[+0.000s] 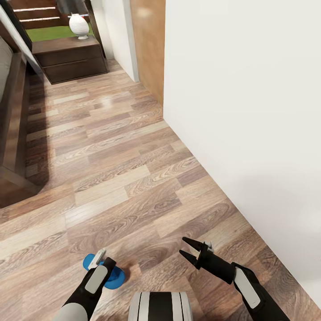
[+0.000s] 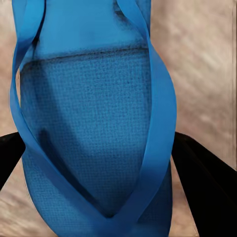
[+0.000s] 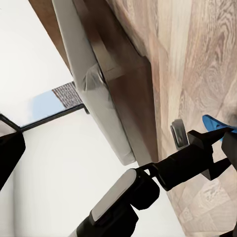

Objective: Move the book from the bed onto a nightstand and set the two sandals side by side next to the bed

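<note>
- The left arm [image 1: 91,287] was matt black near the wrist, with a pale grey rounded panel along its top and a grey section lower down
- A small white-and-grey block sat at the left gripper [image 1: 99,257]
- The right arm [image 1: 249,285] was black too, carrying a matching pale grey oblong panel
- The right gripper [image 1: 188,248] had two black, tapering, pointed fingers and a small light fitting at its base
- The trunk [image 1: 160,306] showed as a white rounded housing with black stripes
</note>
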Robot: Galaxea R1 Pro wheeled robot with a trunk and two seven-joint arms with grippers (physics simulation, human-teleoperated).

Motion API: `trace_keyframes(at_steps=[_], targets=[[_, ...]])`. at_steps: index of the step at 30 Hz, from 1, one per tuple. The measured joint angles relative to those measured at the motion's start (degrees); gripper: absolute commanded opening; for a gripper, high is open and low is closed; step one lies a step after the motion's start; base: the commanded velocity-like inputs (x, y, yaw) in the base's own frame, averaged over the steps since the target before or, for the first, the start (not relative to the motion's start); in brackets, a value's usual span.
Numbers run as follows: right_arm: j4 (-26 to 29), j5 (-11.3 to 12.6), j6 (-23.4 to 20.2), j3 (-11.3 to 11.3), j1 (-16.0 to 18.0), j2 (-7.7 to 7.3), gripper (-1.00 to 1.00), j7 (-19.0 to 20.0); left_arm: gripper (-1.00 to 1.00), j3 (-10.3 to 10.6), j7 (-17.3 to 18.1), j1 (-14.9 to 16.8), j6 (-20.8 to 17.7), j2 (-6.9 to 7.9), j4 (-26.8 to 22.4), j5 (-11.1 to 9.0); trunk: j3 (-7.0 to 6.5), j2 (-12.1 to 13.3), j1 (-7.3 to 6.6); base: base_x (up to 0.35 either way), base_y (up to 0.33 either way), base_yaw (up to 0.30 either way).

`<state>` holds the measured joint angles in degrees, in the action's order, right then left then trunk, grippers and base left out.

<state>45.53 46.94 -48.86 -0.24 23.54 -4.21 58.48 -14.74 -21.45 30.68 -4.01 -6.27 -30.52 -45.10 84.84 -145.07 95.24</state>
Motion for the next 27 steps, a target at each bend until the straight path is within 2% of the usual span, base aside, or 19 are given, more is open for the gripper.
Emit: trace_keyframes(at_steps=[9,10,12,13,14,20,23,27], targets=[[0.0,0.0,0.0,0.0,0.0,0.0,1.0,0.0,-1.0,0.1,0.6,0.0,-0.3,0.13,0.0,0.0,-2.0,0.1,-0.23,0.0,0.0,0.0],[0.0,0.0,0.0,0.1,0.0,0.0,1.0,0.0,-1.0,0.2,0.8,0.0,-0.3,0.4,0.0,0.0,-2.22,0.1,-0.26,0.0,0.0,0.0],[0.0,0.0,0.0,0.1,0.0,0.0,1.0,0.0,-1.0,0.7,2.3,-0.1,-0.7,2.06,0.0,0.2,-2.66,0.2,-0.31,0.0,0.0,0.0],[0.0,-0.1,0.0,0.1,0.0,0.0,1.0,0.0,-1.0,2.3,4.5,-0.2,-1.2,3.19,0.0,0.2,-2.88,0.2,-0.34,0.0,0.0,0.0],[0.0,-0.1,0.0,0.1,0.0,0.0,1.0,0.0,-1.0,3.1,5.5,-0.3,-1.5,3.51,0.0,0.1,-3.1,0.2,-0.36,0.0,0.0,0.0],[0.0,-0.3,0.0,0.1,0.0,0.04,1.0,0.0,-1.0,14.1,14.9,-0.6,-6.1,8.37,0.2,0.1,-4.43,0.3,-0.52,0.0,0.0,0.0],[-0.1,-0.4,0.2,0.1,0.0,0.27,1.0,-0.1,-1.0,17.1,19.3,-0.6,-8.9,9.76,1.8,0.2,-5.09,0.3,-0.59,0.0,0.0,0.0],[-0.1,-0.5,0.4,0.2,0.0,0.48,1.0,-0.2,-1.0,18.3,26.6,-0.6,-9.6,11.05,5.8,0.4,-5.98,0.4,-0.69,0.0,0.0,0.0]])
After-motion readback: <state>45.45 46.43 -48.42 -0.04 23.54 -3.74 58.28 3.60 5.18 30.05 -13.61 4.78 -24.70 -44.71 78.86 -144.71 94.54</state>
